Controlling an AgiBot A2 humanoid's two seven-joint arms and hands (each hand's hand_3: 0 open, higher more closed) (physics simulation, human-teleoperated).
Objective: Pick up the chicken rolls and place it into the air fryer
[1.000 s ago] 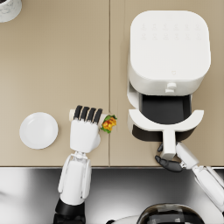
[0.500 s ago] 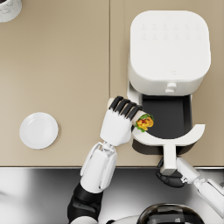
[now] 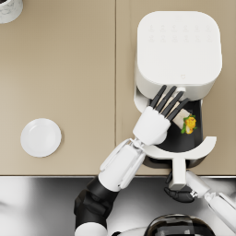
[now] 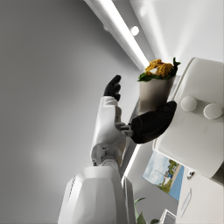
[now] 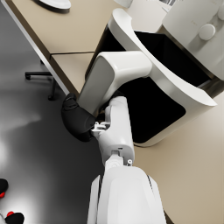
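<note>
My left hand (image 3: 156, 120) hovers over the open black drawer (image 3: 199, 136) of the white air fryer (image 3: 177, 50) and holds the chicken roll (image 3: 186, 121), a pale wrap with yellow and green filling. In the left wrist view the roll (image 4: 155, 87) sits pinched in that hand (image 4: 131, 124) beside the fryer body (image 4: 197, 127). My right hand (image 3: 180, 193) grips the drawer handle (image 3: 177, 171) at the table's front edge. The right wrist view shows this hand (image 5: 78, 122) wrapped around the handle (image 5: 111, 78), with the drawer basket (image 5: 131, 30) pulled out.
A white plate (image 3: 40, 137) lies on the beige table at the left, also visible as the plate (image 5: 52, 3) in the right wrist view. A pale cup-like object (image 3: 9, 8) stands at the far left corner. The table's front edge runs just below the drawer.
My left hand carried the roll to the right, from the table near the plate to above the open drawer. The right hand stayed on the drawer handle.
</note>
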